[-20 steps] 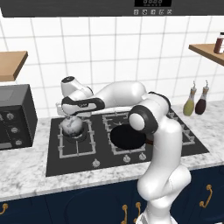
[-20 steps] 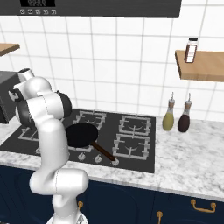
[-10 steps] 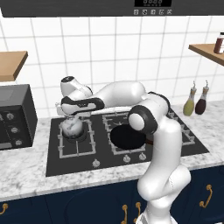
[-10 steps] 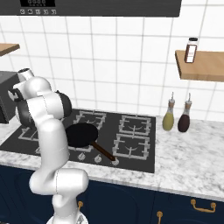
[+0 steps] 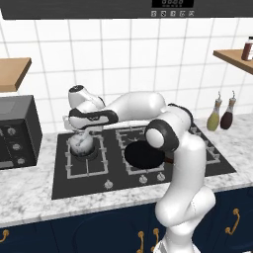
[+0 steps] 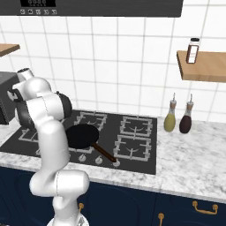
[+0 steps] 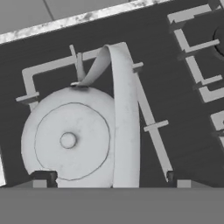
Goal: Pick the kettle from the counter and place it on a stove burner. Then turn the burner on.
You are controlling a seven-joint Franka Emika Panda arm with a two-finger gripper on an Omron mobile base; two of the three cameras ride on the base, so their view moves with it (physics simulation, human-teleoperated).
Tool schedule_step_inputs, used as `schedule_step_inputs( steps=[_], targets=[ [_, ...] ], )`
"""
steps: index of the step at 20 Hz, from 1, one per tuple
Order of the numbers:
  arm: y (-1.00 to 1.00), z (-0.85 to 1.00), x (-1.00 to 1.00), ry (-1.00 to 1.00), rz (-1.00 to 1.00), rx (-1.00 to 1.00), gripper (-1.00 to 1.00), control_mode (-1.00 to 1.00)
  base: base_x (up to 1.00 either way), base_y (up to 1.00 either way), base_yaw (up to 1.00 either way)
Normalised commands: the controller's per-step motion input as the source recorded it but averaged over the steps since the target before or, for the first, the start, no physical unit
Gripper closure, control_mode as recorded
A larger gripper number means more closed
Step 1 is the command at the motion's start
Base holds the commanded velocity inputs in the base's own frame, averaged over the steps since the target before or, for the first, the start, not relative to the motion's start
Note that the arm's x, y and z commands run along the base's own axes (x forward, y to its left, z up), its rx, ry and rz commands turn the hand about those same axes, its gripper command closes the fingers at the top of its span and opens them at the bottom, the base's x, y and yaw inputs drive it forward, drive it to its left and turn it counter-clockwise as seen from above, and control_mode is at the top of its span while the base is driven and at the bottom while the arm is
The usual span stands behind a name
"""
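We see a silver-grey kettle (image 7: 70, 140) under the claw (image 7: 109, 177), grey grate (image 7: 148, 118) on black cooktop (image 5: 148, 173).

Left rear burner (image 5: 84, 153): occupied by kettle (image 5: 80, 144), arched handle upright between the spread fingers (image 7: 43, 176).
Cooktop centre: frying pan (image 5: 144, 154) blocks it.
Left flank: microwave (image 5: 17, 131) stands close.
Right worktop (image 6: 194, 163): open, bottles (image 6: 178, 118) at wall.
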Motion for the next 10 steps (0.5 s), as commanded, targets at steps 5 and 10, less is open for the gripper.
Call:
schedule_step_inputs(
  steps=[5,10],
  targets=[
    [-0.13,0.32,-0.36,-0.08,0.00,0.00,-1.00,-1.00,0.00,0.00,0.00],
    [-0.18,0.25,-0.62,-0.08,0.00,0.00,-1.00,-1.00,0.00,0.00,0.00]
  ],
)
